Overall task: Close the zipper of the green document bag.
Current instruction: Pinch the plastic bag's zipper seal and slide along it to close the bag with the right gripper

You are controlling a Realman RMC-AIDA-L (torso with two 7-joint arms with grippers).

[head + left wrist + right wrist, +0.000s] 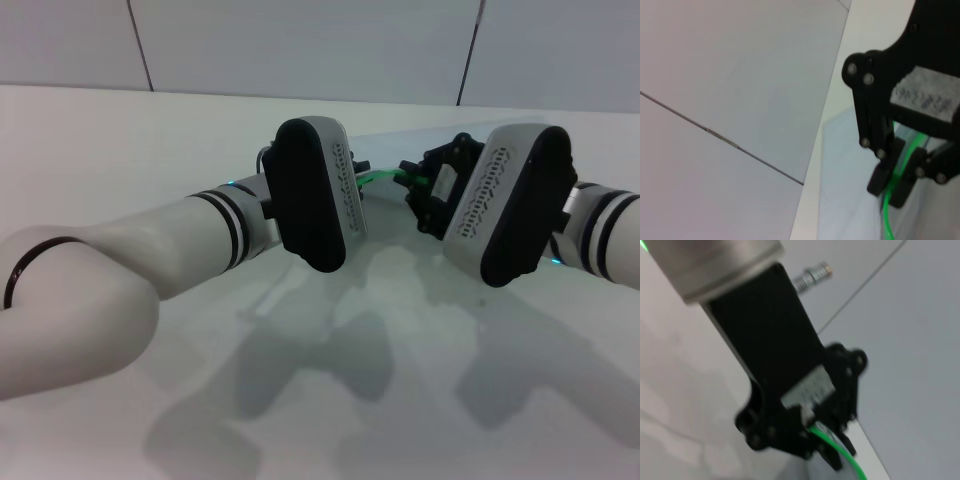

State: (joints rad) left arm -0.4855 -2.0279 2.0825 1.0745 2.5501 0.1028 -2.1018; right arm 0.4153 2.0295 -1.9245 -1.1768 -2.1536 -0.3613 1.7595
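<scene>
A bare white table (330, 400) lies nearest, arm shadows across it. Above it, the left gripper (827, 452) and right gripper (895, 186) each pinch the zipper (385, 177); the pale grey-blue document bag (845, 170) lies beneath, grey wall panels (300, 45) behind.

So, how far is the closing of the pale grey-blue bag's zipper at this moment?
Done: both arms are at the thin bright-green plastic zipper strip of the translucent pale grey-blue plastic document bag. In hand: the left pincer and the right pincer each look shut on that strip, close together. Left: the pull itself. No slider shows clearly, so I cannot tell how much is closed.
</scene>
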